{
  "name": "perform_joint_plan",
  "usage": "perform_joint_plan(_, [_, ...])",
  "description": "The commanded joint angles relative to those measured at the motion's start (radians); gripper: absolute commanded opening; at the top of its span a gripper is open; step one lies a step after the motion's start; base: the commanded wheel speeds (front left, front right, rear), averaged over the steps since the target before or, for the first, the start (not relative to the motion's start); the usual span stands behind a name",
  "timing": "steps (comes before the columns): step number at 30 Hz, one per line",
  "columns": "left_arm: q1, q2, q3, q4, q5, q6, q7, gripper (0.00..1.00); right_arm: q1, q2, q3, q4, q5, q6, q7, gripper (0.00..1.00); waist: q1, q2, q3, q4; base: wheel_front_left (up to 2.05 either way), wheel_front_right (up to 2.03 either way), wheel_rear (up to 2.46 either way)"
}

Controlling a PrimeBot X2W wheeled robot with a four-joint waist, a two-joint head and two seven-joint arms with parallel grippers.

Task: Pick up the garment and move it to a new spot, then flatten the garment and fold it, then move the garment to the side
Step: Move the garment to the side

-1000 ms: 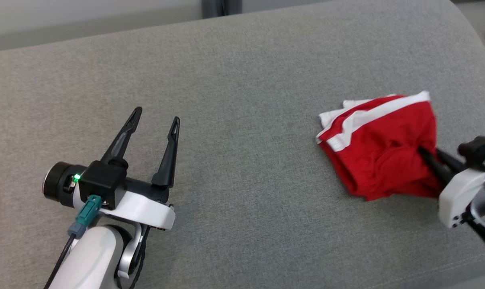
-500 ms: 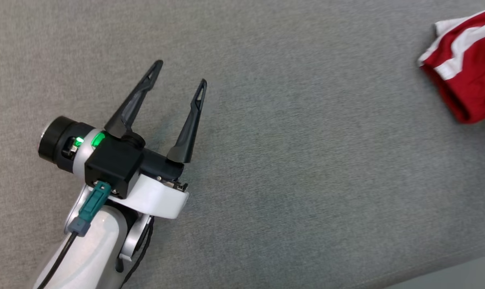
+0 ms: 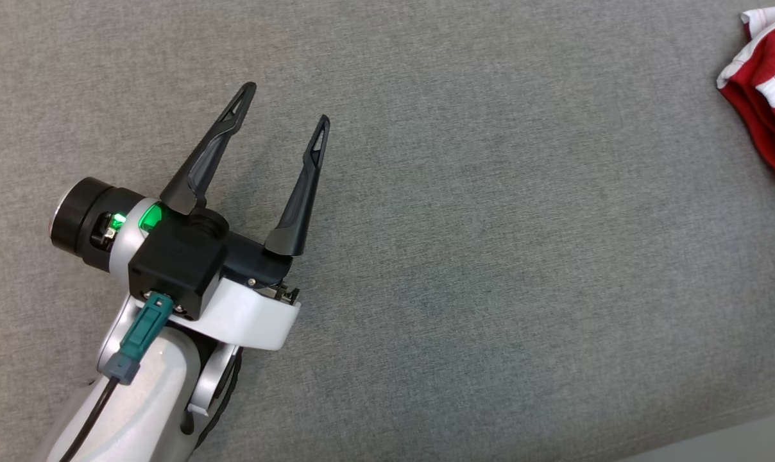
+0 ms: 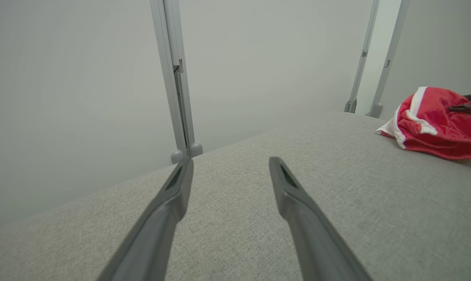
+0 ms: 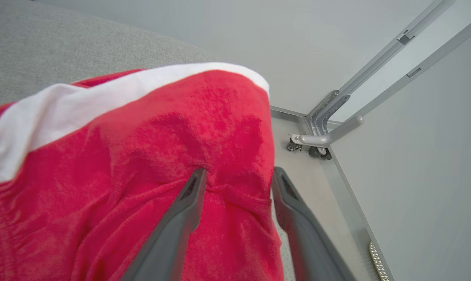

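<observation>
R gripper (image 5: 239, 171) jaws since parted, garment (image 5: 142, 136) btwn.

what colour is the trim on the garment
White trim on a red garment; it shows best in the right wrist view.

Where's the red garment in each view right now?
Head view: red garment at the upper right edge.
Left wrist view: right edge, mid-height.
Right wrist view: left and centre, close up.
Shared landmark: the grey fabric surface beneath it.
</observation>
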Motion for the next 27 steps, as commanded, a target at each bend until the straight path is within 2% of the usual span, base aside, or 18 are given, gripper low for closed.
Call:
perform_joint_plan(1, [-0.013, 0.008, 0.004, -0.001, 0.001, 0.005, 0.001, 1.0, -0.006, 0.004, -0.025, -0.005, -0.018, 0.0, -0.006, 1.0, 0.0, 0.0, -0.004, -0.01, 0.0, 0.0, 0.0])
perform_joint_plan(6, [0.009, 0.011, 0.006, 0.017, -0.012, 0.009, -0.006, 1.0, 0.035, 0.028, -0.146, -0.028, -0.056, 0.0, -0.006, 1.0, 0.0, 0.0, -0.035, -0.025, 0.0, 0.0, 0.0])
perform_joint_plan(11, [0.034, 0.006, 0.009, 0.036, -0.029, 0.013, -0.023, 1.0, 0.105, 0.08, -0.285, -0.081, -0.08, 0.0, -0.006, 1.0, 0.0, 0.0, -0.083, -0.026, 0.0, 0.0, 0.0])
perform_joint_plan(15, [0.069, 0.0, 0.021, 0.059, -0.053, 0.026, -0.042, 1.0, 0.216, 0.16, -0.427, -0.182, -0.132, 0.0, -0.006, 1.0, 0.0, 0.0, -0.138, -0.018, 0.0, 0.0, 0.0])
perform_joint_plan(20, [0.122, -0.003, 0.044, 0.088, -0.087, 0.045, -0.069, 1.0, 0.375, 0.291, -0.565, -0.354, -0.204, 0.0, -0.006, 1.0, 0.0, 0.0, -0.199, 0.003, 0.0, 0.0, 0.0])
perform_joint_plan(27, [0.184, -0.017, 0.073, 0.138, -0.135, 0.063, -0.11, 1.0, 0.552, 0.457, -0.636, -0.567, -0.311, 0.0, -0.006, 1.0, 0.0, 0.0, -0.278, 0.063, 0.0, 0.0, 0.0])
